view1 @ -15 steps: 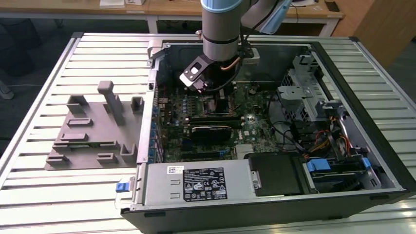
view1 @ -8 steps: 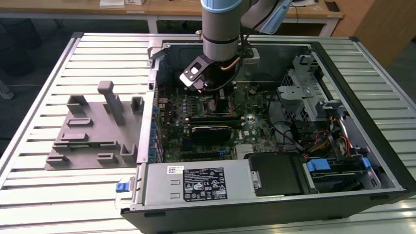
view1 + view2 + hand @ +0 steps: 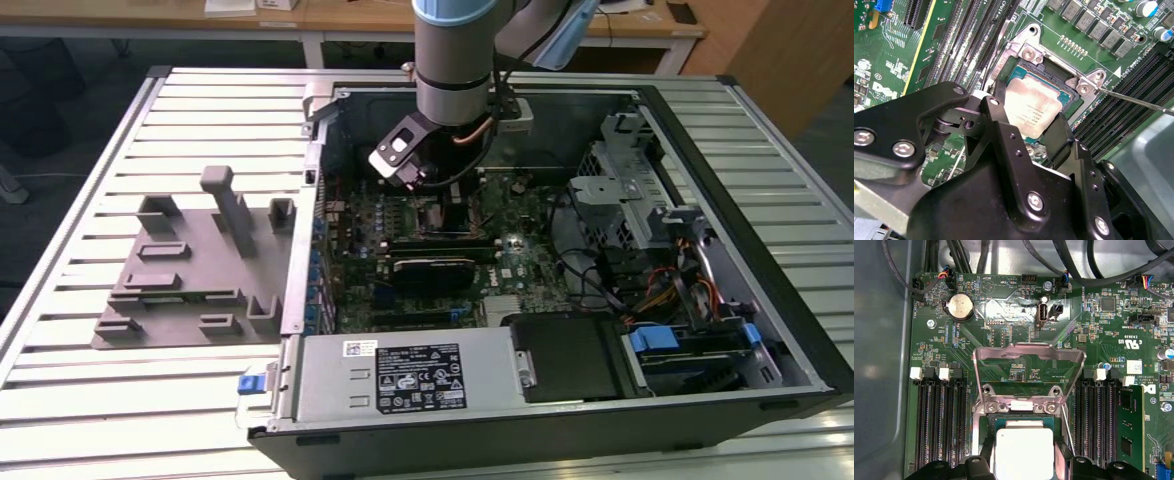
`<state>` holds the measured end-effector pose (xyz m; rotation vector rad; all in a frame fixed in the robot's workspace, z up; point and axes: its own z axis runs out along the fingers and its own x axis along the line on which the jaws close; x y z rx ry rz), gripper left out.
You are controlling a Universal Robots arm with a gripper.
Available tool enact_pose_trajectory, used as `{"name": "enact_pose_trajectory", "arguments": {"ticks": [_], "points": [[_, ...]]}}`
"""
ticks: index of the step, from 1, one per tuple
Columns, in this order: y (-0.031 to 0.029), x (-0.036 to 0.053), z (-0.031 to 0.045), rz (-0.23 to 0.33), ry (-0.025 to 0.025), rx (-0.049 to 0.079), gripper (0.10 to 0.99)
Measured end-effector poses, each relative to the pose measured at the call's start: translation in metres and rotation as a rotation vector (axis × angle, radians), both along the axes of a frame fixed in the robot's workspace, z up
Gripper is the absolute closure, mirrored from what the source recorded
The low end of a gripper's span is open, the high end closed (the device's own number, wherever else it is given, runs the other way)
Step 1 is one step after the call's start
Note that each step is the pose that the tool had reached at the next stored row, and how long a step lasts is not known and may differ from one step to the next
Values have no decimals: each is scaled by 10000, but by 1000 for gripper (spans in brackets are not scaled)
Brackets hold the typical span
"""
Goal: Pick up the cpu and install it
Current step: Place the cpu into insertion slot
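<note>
Gripper [image 3: 1029, 119] fingers [image 3: 995, 111] stand on two opposite edges of the cpu [image 3: 1030, 105], one black finger against each side. By my reading the gripper is clamped on the chip, not spread clear of it. The first wrist view agrees: the cpu [image 3: 1024, 452] sits squarely between the two dark fingers, its pale metal top facing the camera.

The chip lies straight below the gripper with no sideways offset, down in the opening of the socket [image 3: 1054, 67]. Its edges run parallel with the socket's metal frame. Being square, it has no long axis to speak of. I cannot tell whether it rests fully on the contacts or hangs just above them.

The hinged load plate [image 3: 1029, 357] is swung up and open on the side of the socket toward the coin battery [image 3: 961, 306]. The thin retaining lever [image 3: 1136, 99] sticks out free beside the socket, so nothing covers the chip. Memory slots [image 3: 936, 415] flank the socket on both sides of the motherboard [image 3: 939, 347].

In the exterior view the arm [image 3: 454, 60] reaches down into the open computer case [image 3: 801, 310], which lies on a slatted table [image 3: 80, 400]. A grey holder block [image 3: 187, 270] sits on the table to the exterior view's left of the case, well apart from the gripper.
</note>
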<state>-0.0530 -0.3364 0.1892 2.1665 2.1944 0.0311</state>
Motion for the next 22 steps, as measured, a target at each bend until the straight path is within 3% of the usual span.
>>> {"name": "enact_pose_trajectory", "arguments": {"ticks": [4,5,22], "points": [[0,0,0,0,-5,-1,533],[0,0,0,0,-3,1,475],[0,0,29,0,-2,4,475]]}}
